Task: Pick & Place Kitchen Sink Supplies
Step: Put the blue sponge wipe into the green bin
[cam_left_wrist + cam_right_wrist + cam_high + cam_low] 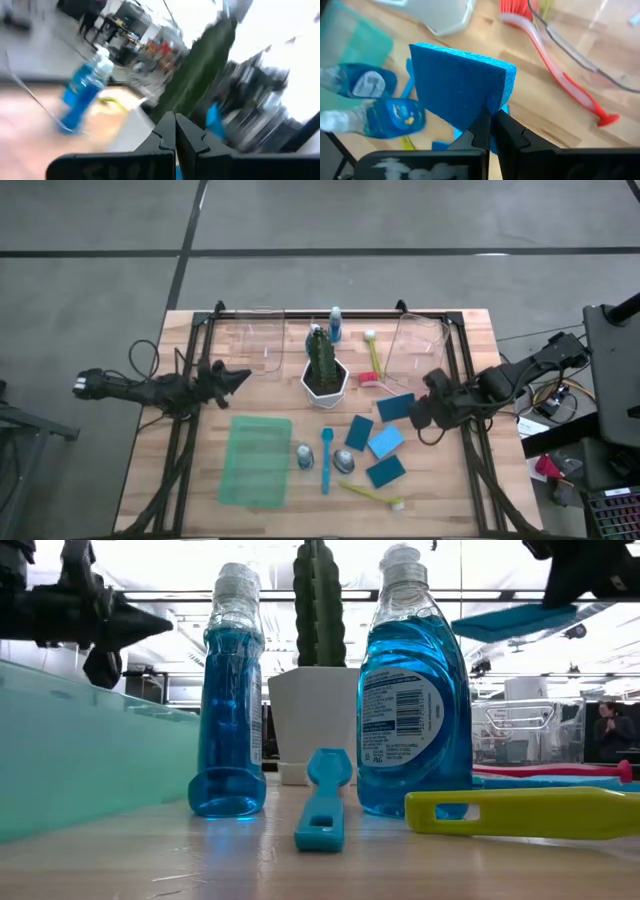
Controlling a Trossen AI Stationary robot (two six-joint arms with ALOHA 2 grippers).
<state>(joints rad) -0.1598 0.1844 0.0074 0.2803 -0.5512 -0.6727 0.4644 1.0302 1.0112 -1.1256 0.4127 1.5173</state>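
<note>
Right end effector [418, 412], at about three o'clock on the desk [470, 480], pinched a dark blue sponge [457, 87] by its edge and held it clear of the wood. Left end effector [240, 376] hung at about nine o'clock, fingers closed on nothing. Three more blue sponges [385, 442] lay toward five o'clock. Two blue dish soap bottles [414, 700] stood near six o'clock with a blue brush [326, 460] between them. A potted cactus [323, 365] stood at the centre.
</note>
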